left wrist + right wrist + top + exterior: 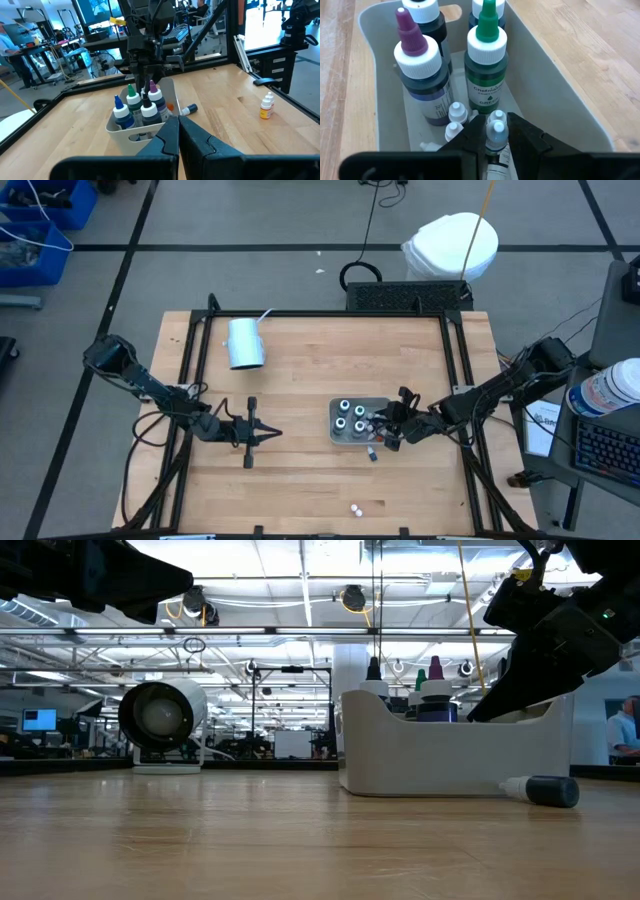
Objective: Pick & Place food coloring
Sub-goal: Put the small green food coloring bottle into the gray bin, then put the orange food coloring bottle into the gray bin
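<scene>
Now, right arm: its gripper (383, 428) reaches over the near edge of the grey tray (334, 435), the jaws part open around a small white-capped bottle (496, 136) inside the tray, not yet gripping it.
Left arm: its gripper (272, 434) hovers over bare worktop (300, 370), well apart from the tray; the jaws are pressed together with nothing between them.
Tray: sits right of the worktop's middle; it holds four tall dark bottles (137, 107) with white collars and coloured tips, standing upright. The right wrist view shows a purple-tipped bottle (420, 70) and a green-tipped bottle (486, 62) side by side, with two more behind them.
Small bottles in tray: a few white caps (454, 120) cluster on the tray floor just beside the one between the jaws, in front of the purple-tipped bottle.
Loose pieces: one dark bottle (545, 790) lies on its side on the worktop, just beside the tray's outer wall. Two small white-capped ones (356, 508) rest near the worktop's front edge, well apart from the tray; the left wrist view shows one of these as an upright orange bottle (267, 106).
Cup: a pale blue cup (245, 344) lies on its side near the far left part of the worktop.
</scene>
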Available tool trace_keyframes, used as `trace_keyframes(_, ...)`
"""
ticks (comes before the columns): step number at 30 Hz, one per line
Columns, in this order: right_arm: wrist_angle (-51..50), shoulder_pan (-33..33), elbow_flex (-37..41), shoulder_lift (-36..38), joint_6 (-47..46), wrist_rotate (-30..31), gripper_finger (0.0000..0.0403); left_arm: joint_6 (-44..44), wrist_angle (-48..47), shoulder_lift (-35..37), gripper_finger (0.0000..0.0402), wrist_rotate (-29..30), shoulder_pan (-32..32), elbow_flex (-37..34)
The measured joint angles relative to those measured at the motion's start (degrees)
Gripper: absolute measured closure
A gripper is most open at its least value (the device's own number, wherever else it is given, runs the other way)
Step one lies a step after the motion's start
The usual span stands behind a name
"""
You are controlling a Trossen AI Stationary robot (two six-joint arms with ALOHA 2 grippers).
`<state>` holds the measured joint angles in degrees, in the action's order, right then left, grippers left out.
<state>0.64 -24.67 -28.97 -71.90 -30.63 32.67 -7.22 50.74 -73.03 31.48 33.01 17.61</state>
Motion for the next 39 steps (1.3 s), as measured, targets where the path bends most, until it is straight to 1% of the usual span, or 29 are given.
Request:
trace_keyframes(8, 0.02, 0.0, 0.0, 0.0, 0.02, -0.01, 0.0315, 0.0, 0.0, 0.0, 0.0392, 0.0, 0.0, 0.0)
trace_keyframes(13, 0.02, 0.0, 0.0, 0.0, 0.06, -0.22, 0.0313, 0.0, 0.0, -0.02, 0.0391, 0.0, 0.0, 0.0)
trace_keyframes(16, 0.54, 0.02, 0.02, 0.39, 1.93, -1.44, 0.0314, 0.0, 0.0, -0.01, 0.0391, 0.0, 0.01, 0.0)
trace_keyframes(19, 0.81, 0.02, -0.93, 2.45, 4.47, -1.63, 0.0314, 0.0, 0.0, 0.0, 0.0391, 0.0, 0.0, 0.0)
trace_keyframes(22, 0.03, 0.0, -3.25, 6.18, 9.04, -1.48, 0.0316, 0.0, 0.0, -0.02, 0.0391, 0.02, 0.02, -0.01)
trace_keyframes(25, -3.55, -0.06, -5.68, 10.74, 12.62, -1.14, 0.0324, 0.0, -0.04, 0.0, 0.0392, 0.04, 0.0, -0.02)
trace_keyframes(27, -6.36, -0.38, -7.02, 13.86, 13.42, -1.01, 0.0337, 0.0, -0.07, -0.01, 0.0392, 0.04, 0.02, -0.02)
trace_keyframes(31, -11.28, -3.07, -7.17, 18.44, 14.28, -0.82, 0.0385, 0.0, -0.07, 0.0, 0.0392, 0.02, 0.0, -0.02)
trace_keyframes(33, -12.59, -6.03, -6.75, 19.11, 14.65, 0.32, 0.0397, 0.0, -0.08, 0.0, 0.0391, 0.02, 0.02, -0.02)
trace_keyframes(35, -9.71, -9.51, -4.61, 19.59, 15.35, 2.46, 0.0395, 0.0, -0.08, 0.0, 0.0392, 0.02, 0.0, -0.02)
trace_keyframes(37, -4.31, -12.9, -1.35, 21.06, 17.29, 4.07, 0.0397, 0.47, -0.09, -0.01, 0.0392, 0.02, 0.0, -0.02)
trace_keyframes(39, 0.63, -15.18, 2.44, 23.47, 18.93, 4.78, 0.0401, 2.92, -0.09, -0.02, 0.0392, 0.0, 0.02, -0.02)
